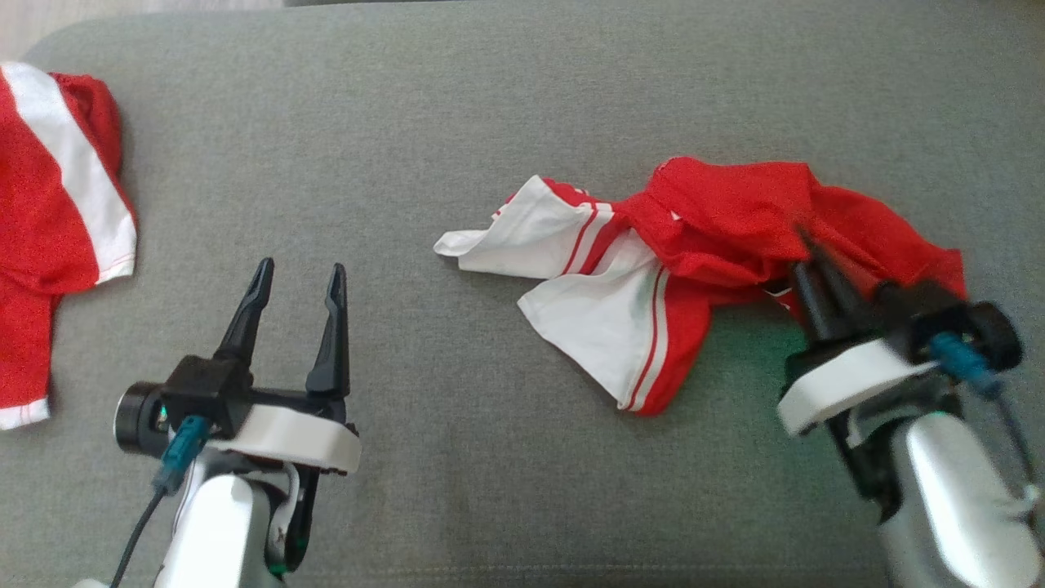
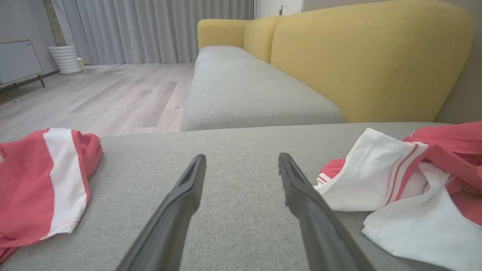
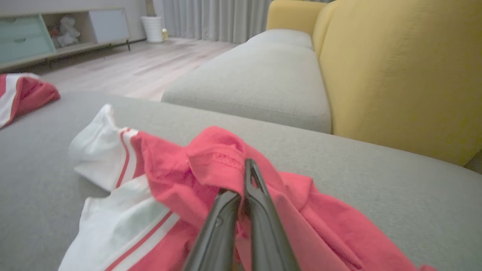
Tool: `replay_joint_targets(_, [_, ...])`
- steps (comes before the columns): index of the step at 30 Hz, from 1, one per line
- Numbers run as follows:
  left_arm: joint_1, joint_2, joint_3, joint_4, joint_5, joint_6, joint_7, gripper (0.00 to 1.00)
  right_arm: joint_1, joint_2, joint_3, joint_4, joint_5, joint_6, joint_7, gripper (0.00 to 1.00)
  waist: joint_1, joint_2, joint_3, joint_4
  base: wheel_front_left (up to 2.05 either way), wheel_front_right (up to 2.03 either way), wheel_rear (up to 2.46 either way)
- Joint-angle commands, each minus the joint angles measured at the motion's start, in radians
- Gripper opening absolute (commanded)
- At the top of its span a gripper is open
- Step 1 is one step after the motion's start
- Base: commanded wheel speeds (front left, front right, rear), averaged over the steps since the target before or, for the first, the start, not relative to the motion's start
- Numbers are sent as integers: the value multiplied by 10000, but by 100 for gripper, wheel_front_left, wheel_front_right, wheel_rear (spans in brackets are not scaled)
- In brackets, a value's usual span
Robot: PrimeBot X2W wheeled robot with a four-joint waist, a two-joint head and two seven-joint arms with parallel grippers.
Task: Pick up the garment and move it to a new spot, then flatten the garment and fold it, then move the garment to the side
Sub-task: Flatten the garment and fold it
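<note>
The garment [image 1: 702,229] is a crumpled red and white piece lying on the grey cushion [image 1: 457,122], right of centre. My right gripper [image 1: 807,245] is at its right part, fingers together and pinching a fold of red cloth. The right wrist view shows that gripper [image 3: 243,177] shut, with a hemmed red edge of the garment [image 3: 169,169] draped over the fingertips. My left gripper [image 1: 300,269] hovers open over bare cushion at the lower left, well apart from the garment. In the left wrist view the left gripper [image 2: 241,158] is empty, and the garment's white part [image 2: 395,177] lies to its right.
A second red and white garment [image 1: 49,204] lies at the cushion's left edge [image 2: 45,180]. Beyond the cushion stand another grey seat [image 2: 248,90] and a yellow sofa back [image 2: 369,56]. Wooden floor [image 2: 105,94] lies past the far edge.
</note>
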Motion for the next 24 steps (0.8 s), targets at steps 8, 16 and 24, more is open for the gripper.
replay_joint_targets(8, [-478, 19, 441, -295, 119, -75, -122, 100, -1269, 380, -2099, 277, 1171, 73, -17, 0, 0, 0, 66, -153, 0, 0, 0])
replay_joint_targets(16, [-654, -50, 295, -219, 147, -181, -122, 100, -1898, 467, -4423, 3046, 1567, 73, 663, 0, 0, 0, 267, 44, 0, 0, 0])
replay_joint_targets(24, [-549, -76, 435, -245, 135, -147, -122, 100, -1458, 800, -4947, 4039, 2204, 73, 1109, 100, 0, 0, 315, -20, 0, 0, 0])
